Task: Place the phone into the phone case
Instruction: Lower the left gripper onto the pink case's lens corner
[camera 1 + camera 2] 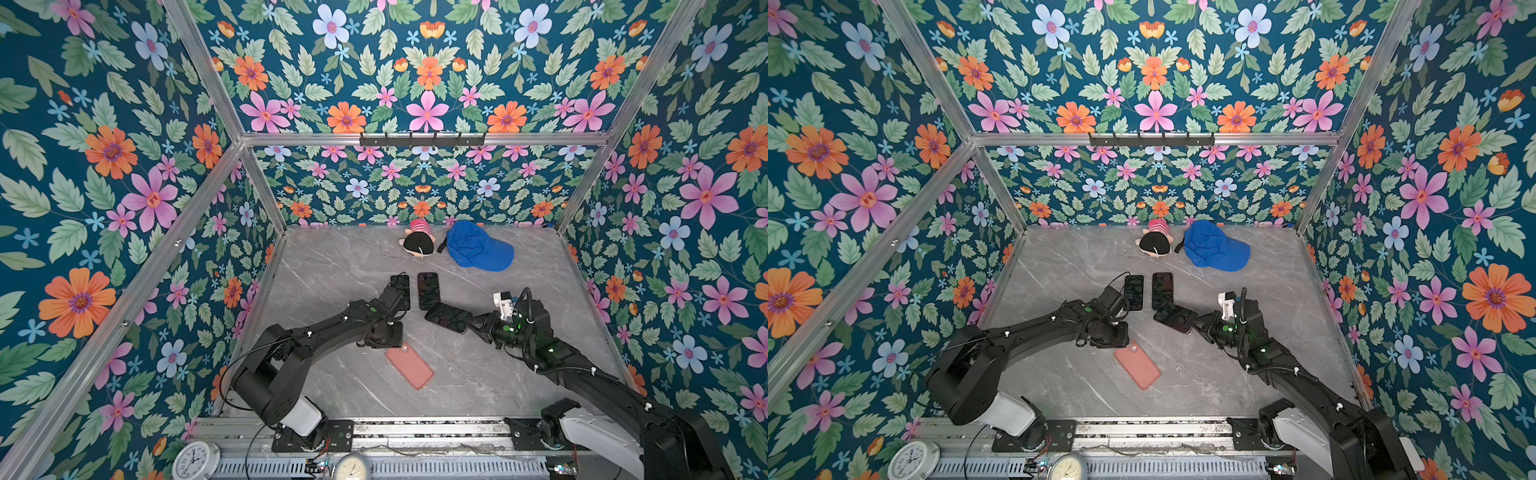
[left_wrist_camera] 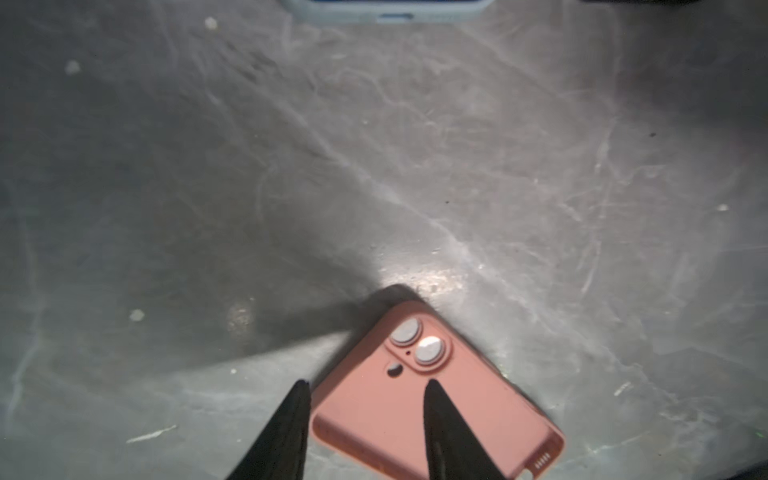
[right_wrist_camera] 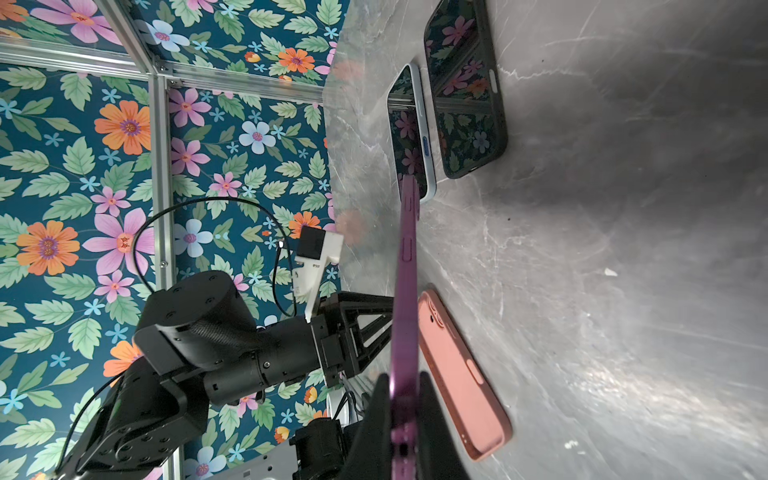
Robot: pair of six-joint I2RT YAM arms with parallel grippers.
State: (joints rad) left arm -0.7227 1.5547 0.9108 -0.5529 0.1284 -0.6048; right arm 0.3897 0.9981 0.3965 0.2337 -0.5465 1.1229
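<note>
While right end effector (image 3: pixel 405 380) pinches phone (image 3: pixel 405 270) edgewise (seemingly aloft), left end effector (image 2: pixel 369 384), spread, straddles case (image 2: pixel 478 399) rim

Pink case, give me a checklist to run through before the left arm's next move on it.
1. Hold: right gripper shut on the purple phone: ok.
2. Orientation: pink case opening up: ok; the raised rim and inner walls show that its inside faces up.
3. Readiness: left gripper open at the case's camera end: ok.
4. Contact: left fingers touching the case: cannot tell.
5. Clearance: two cased phones lie apart from the pink case: ok.
</note>
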